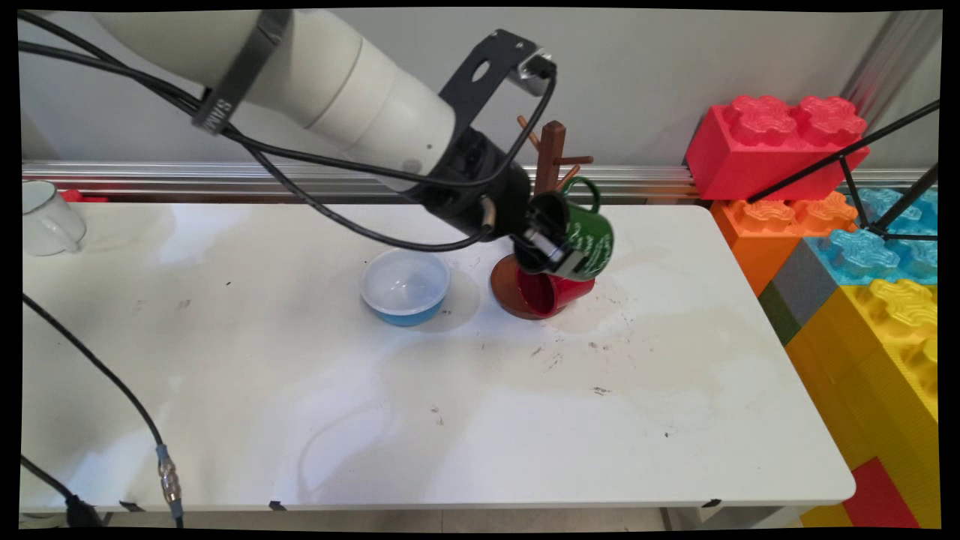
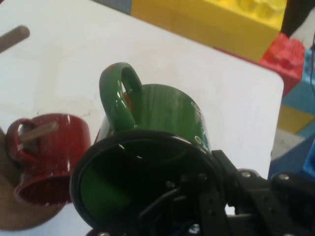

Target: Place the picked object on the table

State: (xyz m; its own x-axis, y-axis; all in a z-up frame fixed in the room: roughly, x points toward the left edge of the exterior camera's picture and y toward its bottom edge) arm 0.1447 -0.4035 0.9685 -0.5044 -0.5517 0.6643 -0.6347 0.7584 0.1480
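From my end the gripper [image 1: 551,251] is clamped on the rim of the green mug [image 1: 589,238], one finger inside. The mug is tipped on its side in the air, handle pointing at the wooden mug tree [image 1: 551,161], just above the red mug [image 1: 551,292] hanging low on it.

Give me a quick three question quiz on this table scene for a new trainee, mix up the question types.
1. True or false: the gripper holds the green mug off the table.
2. The red mug hangs on: A) the wooden mug stand; B) the bowl; C) the toy bricks.
3. Fill in: the bowl sits to the picture's ____ of the stand.

Key: 1 true; 2 A; 3 left.
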